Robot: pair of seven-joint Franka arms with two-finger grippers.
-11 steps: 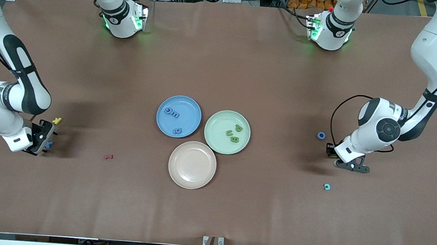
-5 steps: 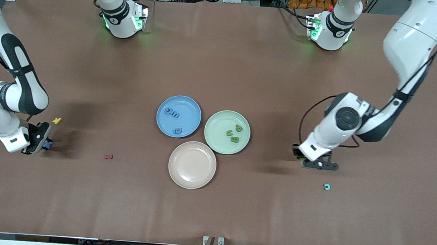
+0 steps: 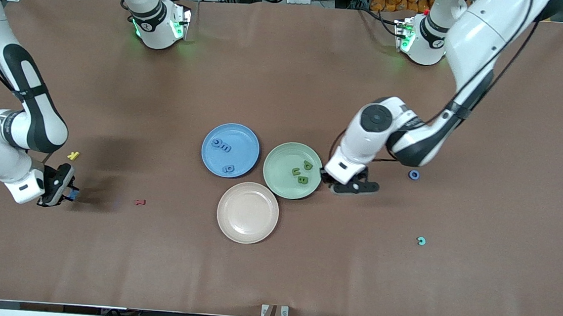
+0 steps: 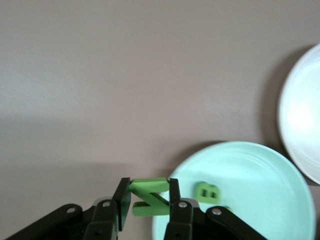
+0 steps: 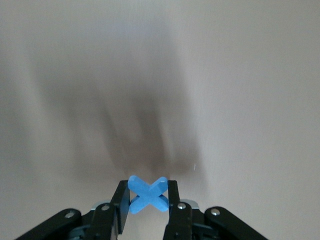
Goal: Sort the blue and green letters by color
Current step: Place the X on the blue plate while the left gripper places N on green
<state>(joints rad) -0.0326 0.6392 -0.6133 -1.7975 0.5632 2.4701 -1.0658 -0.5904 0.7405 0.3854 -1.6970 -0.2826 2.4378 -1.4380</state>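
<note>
Three round plates sit mid-surface: a blue plate (image 3: 230,150) holding three blue letters (image 3: 222,146), a pale green plate (image 3: 292,170) holding three green letters (image 3: 302,173), and a bare beige plate (image 3: 248,212). The left claw (image 4: 149,200), over the brown surface (image 3: 274,256) at the green plate's rim, grips a lime green Z (image 4: 148,196). The right claw (image 5: 148,196), at its own end, pinches a flat blue X (image 5: 148,194). Loose on the surface lie one blue ring-shaped letter (image 3: 414,174), one teal C (image 3: 421,241), one yellow letter (image 3: 73,155) and one dark red letter (image 3: 140,201).
</note>
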